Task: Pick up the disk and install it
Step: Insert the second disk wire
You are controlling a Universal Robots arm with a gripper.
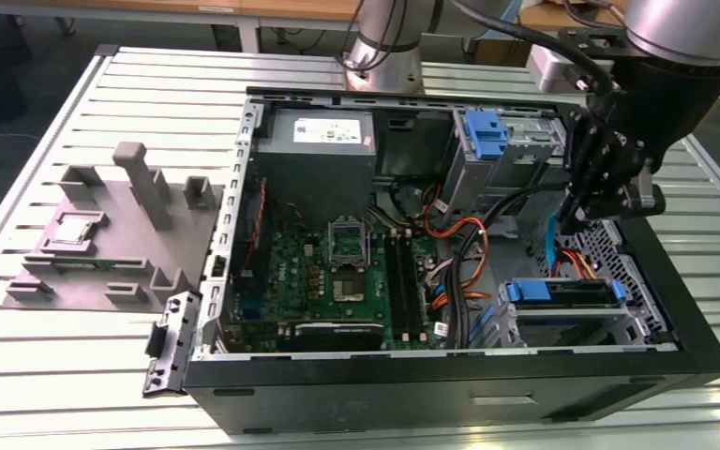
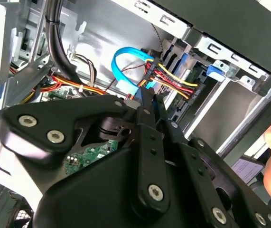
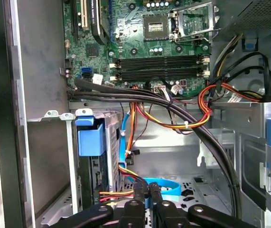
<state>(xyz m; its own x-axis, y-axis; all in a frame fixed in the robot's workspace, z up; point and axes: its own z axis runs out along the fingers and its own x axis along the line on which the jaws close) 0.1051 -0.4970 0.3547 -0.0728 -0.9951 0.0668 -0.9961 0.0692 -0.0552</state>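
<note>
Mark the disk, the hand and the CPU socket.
disk (image 1: 538, 292), exterior view, blue carrier front.
hand (image 3: 147, 192), first wrist view, between its fingertips.
CPU socket (image 1: 348, 242), exterior view, socket centre.

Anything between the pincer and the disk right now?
Yes, cabling. The disk sits in the drive cage at the exterior view's right. The pincer hangs just above it, with the blue data cable and red-yellow power leads at its tip.
</note>
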